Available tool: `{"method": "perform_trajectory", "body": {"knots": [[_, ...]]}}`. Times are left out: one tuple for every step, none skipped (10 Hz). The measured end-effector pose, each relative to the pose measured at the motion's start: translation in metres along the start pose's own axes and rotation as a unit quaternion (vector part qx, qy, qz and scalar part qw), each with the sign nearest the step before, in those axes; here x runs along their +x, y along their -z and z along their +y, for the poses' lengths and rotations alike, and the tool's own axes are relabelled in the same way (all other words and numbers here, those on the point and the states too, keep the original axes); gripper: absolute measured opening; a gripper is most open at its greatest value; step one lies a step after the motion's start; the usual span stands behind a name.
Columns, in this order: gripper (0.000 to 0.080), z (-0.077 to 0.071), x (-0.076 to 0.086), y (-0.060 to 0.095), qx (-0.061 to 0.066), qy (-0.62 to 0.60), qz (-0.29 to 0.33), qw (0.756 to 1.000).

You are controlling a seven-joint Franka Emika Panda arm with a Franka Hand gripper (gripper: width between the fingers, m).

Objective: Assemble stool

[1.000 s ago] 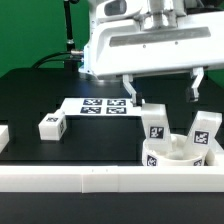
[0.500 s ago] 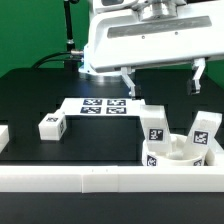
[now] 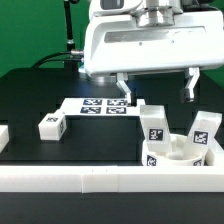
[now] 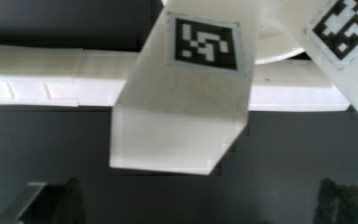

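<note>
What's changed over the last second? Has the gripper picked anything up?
The gripper lifted a little, then came back down, ending slightly toward the exterior view's left. It is open and has grasped nothing. The leg below it, the second upright leg, the seat, the loose leg and the marker board stayed put.

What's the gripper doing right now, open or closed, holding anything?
Gripper: open, jaws spread wide, holding nothing; it hangs above an upright stool leg.

Black table (image 3: pixel 30 95) — green wall (image 3: pixel 30 25)
</note>
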State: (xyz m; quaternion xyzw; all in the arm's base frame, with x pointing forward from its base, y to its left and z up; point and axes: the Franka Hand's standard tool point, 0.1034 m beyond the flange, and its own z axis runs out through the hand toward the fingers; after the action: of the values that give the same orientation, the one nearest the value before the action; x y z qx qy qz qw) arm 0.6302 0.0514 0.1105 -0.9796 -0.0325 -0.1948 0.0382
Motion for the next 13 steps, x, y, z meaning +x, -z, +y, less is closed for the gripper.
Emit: {"method": "perform_trajectory", "body": {"knots": [[0.0649,-0.005,-0.004,-0.001,0.018,0.008,-0.059,0.998],[0.0649,-0.003,-0.001,0.000,0.024,0.028,-0.103,0.994],[0.0649,-0.001,-0.002,0.002,0.035,0.040,-0.162,0.985],[0.0649,-0.001,0.006,0.001,0.043,0.054,-0.188,0.980],[0.0649,0.000,0.010,-0.002,0.039,0.061,-0.172,0.982],[0.0649,0.000,0.008,-0.002,0.039,0.060,-0.174,0.982],[0.0649,0.002,0.008,-0.002,0.043,0.097,-0.173,0.979],[0.0649,0.002,0.007,-0.003,0.050,0.164,-0.172,0.970],[0.0649,0.001,0.006,-0.004,0.056,0.227,-0.172,0.957],[0.0649,0.002,0.005,-0.006,0.066,0.314,-0.169,0.932],[0.0649,0.003,0.005,-0.007,0.073,0.380,-0.165,0.907],[0.0649,0.004,0.005,-0.007,0.079,0.415,-0.162,0.892],[0.0649,0.006,0.005,-0.007,0.083,0.442,-0.161,0.879]]}}
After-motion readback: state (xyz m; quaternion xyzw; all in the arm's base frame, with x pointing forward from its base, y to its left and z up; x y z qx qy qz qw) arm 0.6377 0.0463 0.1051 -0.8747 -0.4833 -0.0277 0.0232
